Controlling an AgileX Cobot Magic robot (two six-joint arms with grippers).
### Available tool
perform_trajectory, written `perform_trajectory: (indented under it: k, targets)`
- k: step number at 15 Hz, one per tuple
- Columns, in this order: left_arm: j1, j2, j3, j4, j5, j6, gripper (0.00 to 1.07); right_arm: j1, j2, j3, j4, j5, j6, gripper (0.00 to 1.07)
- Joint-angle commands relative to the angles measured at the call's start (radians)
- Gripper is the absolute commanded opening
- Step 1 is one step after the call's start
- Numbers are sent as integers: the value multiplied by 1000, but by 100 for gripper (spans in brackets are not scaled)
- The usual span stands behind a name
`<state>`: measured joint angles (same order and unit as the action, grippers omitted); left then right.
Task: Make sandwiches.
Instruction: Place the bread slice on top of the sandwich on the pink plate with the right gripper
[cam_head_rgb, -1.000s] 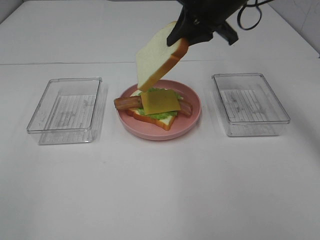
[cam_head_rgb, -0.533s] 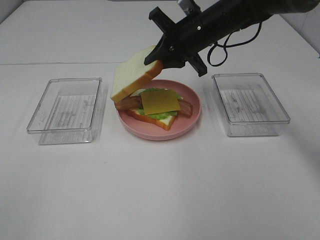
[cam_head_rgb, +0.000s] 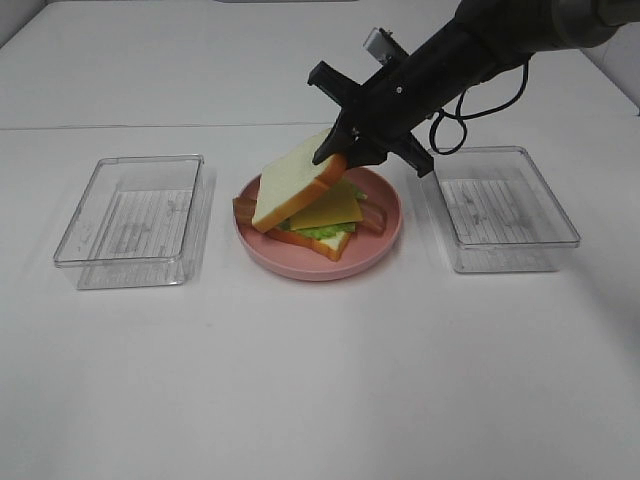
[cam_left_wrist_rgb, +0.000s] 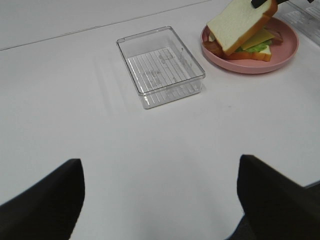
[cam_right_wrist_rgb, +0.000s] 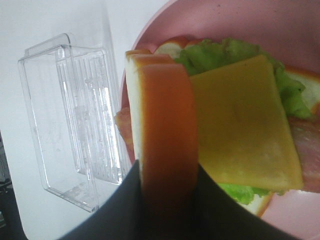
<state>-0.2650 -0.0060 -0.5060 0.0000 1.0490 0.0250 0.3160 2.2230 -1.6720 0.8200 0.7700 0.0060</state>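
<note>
Your right fingers (cam_head_rgb: 338, 152) stay clenched on the top bread slice (cam_head_rgb: 297, 180), now lowered, tilted, onto the cheese (cam_head_rgb: 330, 208) on the pink plate (cam_head_rgb: 385, 235) mid-worktop. Left fingers (cam_left_wrist_rgb: 160, 200) released, idle. Release next, I'd say.

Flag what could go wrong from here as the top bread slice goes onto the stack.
1. The top bread slice is tilted and sits toward the left of the stack, so it may land off-centre and slide onto the pink plate.
2. Its lower edge is near the cheese slice, which could get pushed askew.
3. The right gripper pinches one crust edge; releasing may flip the slice.
</note>
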Motion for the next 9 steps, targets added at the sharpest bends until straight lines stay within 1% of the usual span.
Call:
perform_trajectory:
  k: [1, 3, 4, 5, 6, 9]
  targets:
    - [-2, -20, 6, 0, -9, -2, 79, -1, -3, 2, -29, -7, 22, 27]
    - [-2, -20, 6, 0, -9, -2, 79, -1, -3, 2, -29, -3, 22, 65]
    - [-2, -20, 6, 0, -9, -2, 79, -1, -4, 2, -29, 6, 21, 77]
    - [-2, -20, 6, 0, -9, -2, 79, -1, -7, 1, -37, 20, 14, 80]
    - [-2, -20, 6, 0, -9, -2, 79, -1, -15, 1, -62, 32, 13, 80]
    - [-2, -20, 6, 0, -9, -2, 79, -1, -91, 1, -259, 97, 44, 80]
